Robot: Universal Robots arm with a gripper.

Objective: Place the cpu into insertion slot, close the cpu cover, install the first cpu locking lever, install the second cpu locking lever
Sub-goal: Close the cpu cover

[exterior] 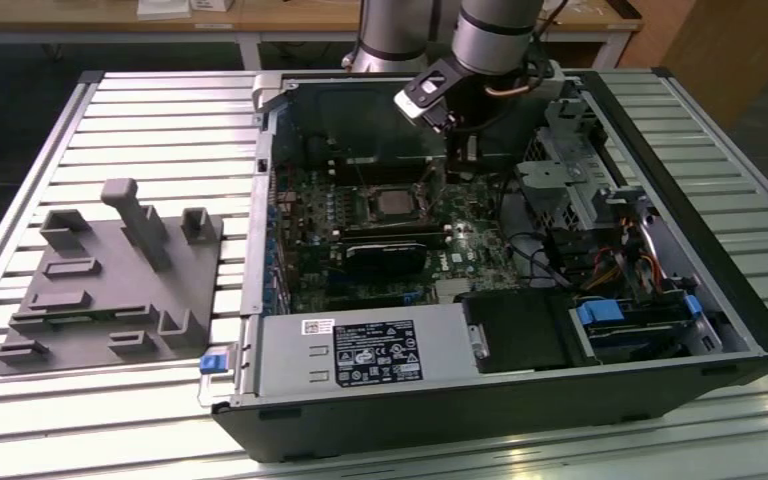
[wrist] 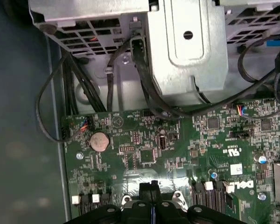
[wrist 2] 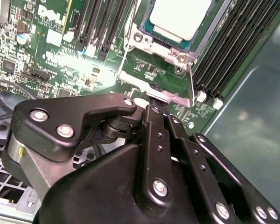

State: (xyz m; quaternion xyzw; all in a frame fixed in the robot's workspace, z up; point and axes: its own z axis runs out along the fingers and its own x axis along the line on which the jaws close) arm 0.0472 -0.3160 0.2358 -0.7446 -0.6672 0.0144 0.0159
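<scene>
I am looking at the gripper (exterior: 462, 170) reaching down inside the open computer case (exterior: 704, 300), which is sitting on the slatted surface (exterior: 157, 130). In the second wrist view the gripper (wrist 2: 157, 108) is showing its black fingers (wrist 2: 151, 135) drawn together at the tips. The tips are resting right at a silvery tab on the socket's near edge, and I cannot tell whether they are pinching anything.

The cpu (wrist 2: 179, 16) is sitting in the insertion slot (exterior: 365, 205) with its pale face up. The cpu cover (wrist 2: 206, 38) is standing open at the socket's edge as a metal frame. A thin lever (wrist 2: 191, 81) is running along one side of the socket, just beside the long black memory slots (wrist 2: 233, 37).

In the first wrist view the gripper (wrist: 152, 186) is hovering low over the green circuit board (wrist: 144, 140). On the exterior view's left, a grey fixture (exterior: 111, 280) is sitting well apart from the case.
</scene>
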